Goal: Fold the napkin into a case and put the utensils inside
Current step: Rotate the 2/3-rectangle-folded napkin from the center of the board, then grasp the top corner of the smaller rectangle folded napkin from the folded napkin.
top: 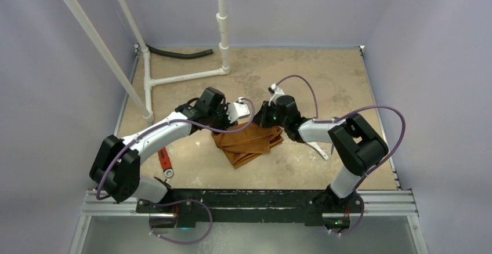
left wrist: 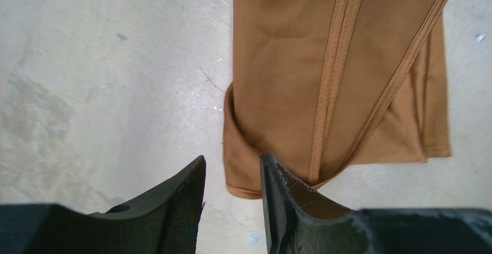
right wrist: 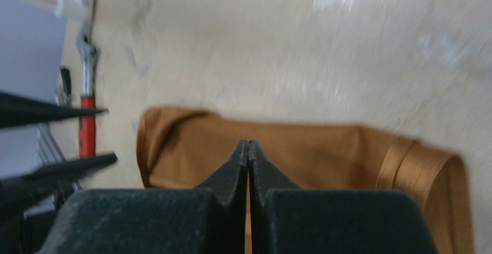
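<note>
Left gripper (left wrist: 232, 167): fingers spread, lower corner of the folded napkin (left wrist: 325, 80) showing in the gap at bottom centre of the wrist view. Right gripper (right wrist: 248, 149): fingers pressed together over the cloth; cannot tell whether any fold is caught. Overhead, napkin is a creased bundle mid-table (top: 348, 80), just below both grippers. Red-handled wrench (top: 165, 161) lower left; white utensil (top: 319, 148) beside right forearm

The left arm (top: 156, 138) and right arm (top: 316, 131) are white tubes with boxy black joints; purple cables (top: 402, 127) trail along each; the fingers (left wrist: 174, 207) are matte black wedges, finely ridged inside.
</note>
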Motion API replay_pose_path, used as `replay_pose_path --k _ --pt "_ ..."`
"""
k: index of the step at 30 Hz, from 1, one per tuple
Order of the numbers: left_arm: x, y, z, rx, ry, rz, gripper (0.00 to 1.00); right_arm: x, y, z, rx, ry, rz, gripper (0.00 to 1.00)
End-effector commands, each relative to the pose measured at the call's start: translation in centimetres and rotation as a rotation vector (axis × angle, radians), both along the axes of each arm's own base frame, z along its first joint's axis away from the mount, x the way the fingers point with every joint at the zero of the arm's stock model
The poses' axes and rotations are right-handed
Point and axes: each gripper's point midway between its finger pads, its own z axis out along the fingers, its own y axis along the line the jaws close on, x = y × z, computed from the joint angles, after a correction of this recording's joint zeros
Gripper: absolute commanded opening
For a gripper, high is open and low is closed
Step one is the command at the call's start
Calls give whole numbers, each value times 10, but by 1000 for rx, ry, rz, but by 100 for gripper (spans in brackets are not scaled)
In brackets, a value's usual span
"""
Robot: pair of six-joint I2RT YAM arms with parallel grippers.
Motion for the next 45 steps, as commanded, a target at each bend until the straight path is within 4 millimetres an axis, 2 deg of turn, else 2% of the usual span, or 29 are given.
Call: replay_pose_path --k 1,5,9,19,25,32,38,41,45 --pt "-11 -13 -9 -97 137 131 38 -47 5 -8 30 52 105 0" --pt "-11 -10 -31 -48 190 161 34 -65 1 -8 43 63 113 0" --pt "-9 -2 -45 -10 179 177 29 -76 7 -11 51 82 135 0" --pt "-21 9 -70 49 214 154 4 -77 30 3 137 97 200 0" --pt "-35 14 -81 65 252 122 0 -75 40 -1 168 129 226 0" --pt "-31 18 -75 89 204 74 0 -73 43 -4 179 146 224 0" --pt "-32 35 -88 181 146 -22 0 -68 51 1 174 149 257 0" --pt "-27 49 -93 256 72 -91 0 -47 49 4 114 114 244 0" --pt "-5 39 -78 239 -15 -122 0 -40 54 2 124 113 256 0"
